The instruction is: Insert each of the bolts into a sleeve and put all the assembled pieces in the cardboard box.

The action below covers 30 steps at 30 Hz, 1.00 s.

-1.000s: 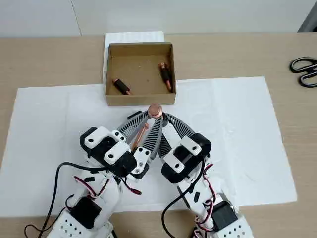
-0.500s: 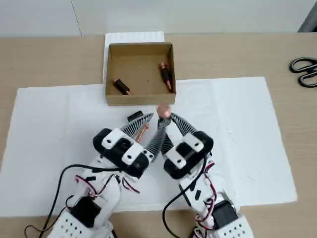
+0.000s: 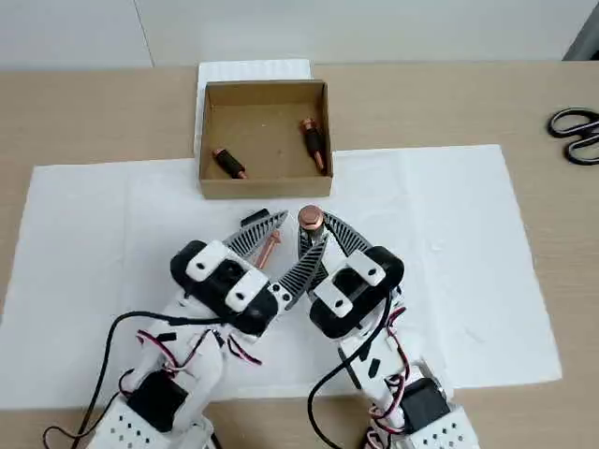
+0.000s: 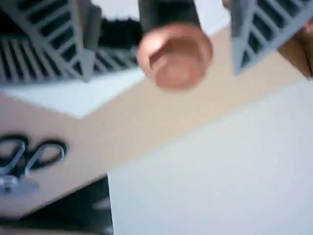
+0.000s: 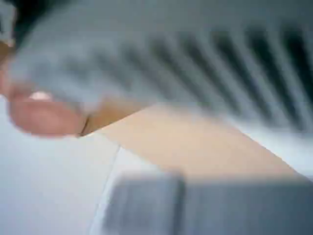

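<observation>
At the near edge of the table [image 3: 94, 112], both arms lean inward over a white paper sheet [image 3: 449, 262], and their tips meet just short of the cardboard box [image 3: 262, 187]. On the left, the left gripper [image 3: 286, 243] has its jaws spread wide. A thin copper-coloured bolt [image 3: 270, 249] shows in the gap between them, its head toward the box; whether either jaw touches it cannot be told. Just right of that, the right gripper [image 3: 314, 232] has its jaws drawn in on a dark sleeve [image 3: 310, 221]. The sleeve stands upright with a round copper-coloured end on top, near the box's front wall but apart from it. Beyond, the box sits at the far edge of the paper. Inside it, an assembled piece [image 3: 228, 163] lies slantwise at the near left, and a second assembled piece [image 3: 315, 143] lies along the right wall. Far off to the right, a pair of scissors [image 3: 573, 134] lies on the bare tabletop.
</observation>
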Available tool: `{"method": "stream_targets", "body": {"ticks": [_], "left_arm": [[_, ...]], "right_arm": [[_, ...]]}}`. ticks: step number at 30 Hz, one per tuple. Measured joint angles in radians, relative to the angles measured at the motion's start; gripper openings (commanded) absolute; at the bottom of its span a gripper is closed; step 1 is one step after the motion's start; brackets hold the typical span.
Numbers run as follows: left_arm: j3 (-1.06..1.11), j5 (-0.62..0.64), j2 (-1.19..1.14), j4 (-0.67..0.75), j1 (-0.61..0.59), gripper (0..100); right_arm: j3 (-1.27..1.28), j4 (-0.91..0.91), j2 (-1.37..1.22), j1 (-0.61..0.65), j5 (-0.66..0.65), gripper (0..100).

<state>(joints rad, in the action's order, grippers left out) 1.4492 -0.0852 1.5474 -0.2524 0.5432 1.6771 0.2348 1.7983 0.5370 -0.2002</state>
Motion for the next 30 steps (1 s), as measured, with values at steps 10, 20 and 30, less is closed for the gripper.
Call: {"method": "stream_targets", "body": {"ticks": [10, 20, 30], "left_arm": [[-0.204, 0.000, 0.002, 0.063, 0.000, 7], [-0.229, 0.000, 0.075, 0.095, -0.095, 1], [0.072, 0.000, 0.253, 0.146, -0.305, 1]], "right_arm": [[0.000, 0.000, 0.000, 0.000, 0.000, 0.3], [0.000, 0.000, 0.000, 0.000, 0.000, 0.3], [0.000, 0.000, 0.000, -0.003, 0.000, 0.3]]}}
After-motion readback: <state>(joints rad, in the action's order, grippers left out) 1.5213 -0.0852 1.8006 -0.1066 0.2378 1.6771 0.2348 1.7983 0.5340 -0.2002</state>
